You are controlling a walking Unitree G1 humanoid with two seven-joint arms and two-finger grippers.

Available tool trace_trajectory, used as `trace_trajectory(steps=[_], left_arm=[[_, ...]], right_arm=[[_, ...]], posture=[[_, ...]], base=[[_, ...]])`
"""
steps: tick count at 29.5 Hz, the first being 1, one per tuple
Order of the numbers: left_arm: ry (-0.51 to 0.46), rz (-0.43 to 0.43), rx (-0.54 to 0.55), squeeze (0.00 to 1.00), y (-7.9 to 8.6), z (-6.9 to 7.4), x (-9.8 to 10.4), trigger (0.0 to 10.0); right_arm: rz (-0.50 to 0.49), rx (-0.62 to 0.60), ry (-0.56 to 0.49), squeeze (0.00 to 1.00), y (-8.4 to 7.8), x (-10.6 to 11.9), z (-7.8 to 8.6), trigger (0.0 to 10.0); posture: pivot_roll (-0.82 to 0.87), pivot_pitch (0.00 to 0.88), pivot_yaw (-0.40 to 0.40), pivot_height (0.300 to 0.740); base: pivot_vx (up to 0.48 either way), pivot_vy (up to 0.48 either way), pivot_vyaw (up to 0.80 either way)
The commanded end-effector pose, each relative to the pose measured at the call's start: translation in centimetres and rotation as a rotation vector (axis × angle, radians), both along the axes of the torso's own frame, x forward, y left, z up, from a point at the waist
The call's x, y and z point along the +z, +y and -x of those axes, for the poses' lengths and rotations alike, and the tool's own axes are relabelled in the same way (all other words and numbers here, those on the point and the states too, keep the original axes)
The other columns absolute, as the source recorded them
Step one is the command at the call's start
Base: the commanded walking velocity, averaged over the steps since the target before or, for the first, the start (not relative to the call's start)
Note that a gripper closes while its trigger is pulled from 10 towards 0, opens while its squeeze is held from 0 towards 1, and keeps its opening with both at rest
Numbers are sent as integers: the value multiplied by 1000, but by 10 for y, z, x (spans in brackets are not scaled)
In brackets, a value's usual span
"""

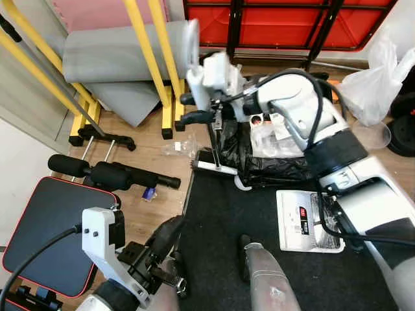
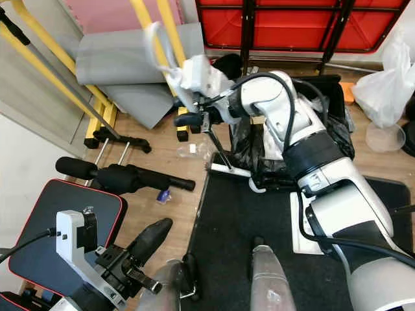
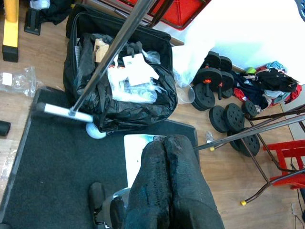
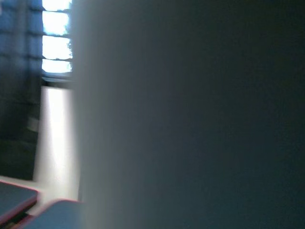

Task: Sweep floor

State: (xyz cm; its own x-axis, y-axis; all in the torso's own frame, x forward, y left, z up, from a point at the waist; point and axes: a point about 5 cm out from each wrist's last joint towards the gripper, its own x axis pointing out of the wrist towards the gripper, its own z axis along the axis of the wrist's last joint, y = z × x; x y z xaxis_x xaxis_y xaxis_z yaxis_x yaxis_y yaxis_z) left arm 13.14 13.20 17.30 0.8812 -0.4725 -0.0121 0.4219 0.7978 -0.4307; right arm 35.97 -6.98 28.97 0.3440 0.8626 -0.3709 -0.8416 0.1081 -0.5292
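Left eye view: right gripper (image 1: 198, 107) clenched on thin metal broom handle (image 1: 214, 139) | pale brush head (image 1: 214, 167) at black mat's (image 1: 220, 220) far edge | crinkled bin bag (image 1: 272, 159) behind | left gripper (image 3: 167, 176) pressed closed, empty.

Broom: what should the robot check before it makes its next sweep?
1. Right tool gripping the broom handle: ok.
2. Broom head down at the black mat edge: ok.
3. Room to sweep: not ok, black bag sits right beside the head.
4. Left tool shut, low, apart from the broom: ok.
5. Floor clean: not ok, plastic wrapper lies on the wood.
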Motion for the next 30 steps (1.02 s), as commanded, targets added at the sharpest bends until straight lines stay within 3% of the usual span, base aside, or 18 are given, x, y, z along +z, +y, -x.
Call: trace_trajectory(steps=[1, 2, 6, 19, 20, 22, 23, 26, 28, 30], left_arm=[[42, 3, 12, 0, 1, 1, -6, 10000], [42, 4, 11, 0, 1, 1, -6, 10000], [41, 9, 10, 0, 1, 1, -6, 10000], [39, 15, 8, 0, 1, 0, -6, 10000], [39, 15, 8, 0, 1, 0, -7, 10000], [39, 15, 8, 0, 1, 0, -7, 10000], [39, 15, 7, 0, 1, 0, -7, 10000], [38, 15, 7, 0, 2, -1, -7, 10000], [37, 15, 6, 0, 1, -1, -7, 10000], [37, 16, 6, 0, 1, -2, -7, 10000]], right_arm=[[34, 13, 79, 0, 0, -10, 3, 10000], [20, 11, 154, 0, -1, -14, 6, 10000], [-17, -19, 257, 0, -6, -13, 5, 10000], [-126, -62, 366, 0, -12, 2, 2, 10000], [-172, -50, 330, 0, -10, 8, 2, 10000], [-172, -50, 330, 0, -10, 8, 2, 10000], [-231, -6, 258, 0, -6, 16, 6, 10000], [-283, 35, 194, 0, -2, 23, 9, 10000], [-356, 109, 63, 0, 8, 32, 20, 10000], [-371, 99, -40, 0, 12, 35, 22, 10000]], posture=[[-50, 359, 13, 740], [-51, 359, 11, 740], [-55, 360, 12, 740], [-62, 357, 14, 740], [-62, 355, 15, 740], [-62, 355, 15, 740], [-63, 351, 17, 740], [-63, 351, 17, 740], [-62, 349, 17, 740], [-63, 347, 18, 740]], base=[[0, 0, 0], [0, 0, 0], [0, 0, 0], [0, 0, 0], [0, 0, 0], [0, 0, 0], [0, 0, 0], [0, 0, 0], [0, 0, 0], [0, 0, 0]])
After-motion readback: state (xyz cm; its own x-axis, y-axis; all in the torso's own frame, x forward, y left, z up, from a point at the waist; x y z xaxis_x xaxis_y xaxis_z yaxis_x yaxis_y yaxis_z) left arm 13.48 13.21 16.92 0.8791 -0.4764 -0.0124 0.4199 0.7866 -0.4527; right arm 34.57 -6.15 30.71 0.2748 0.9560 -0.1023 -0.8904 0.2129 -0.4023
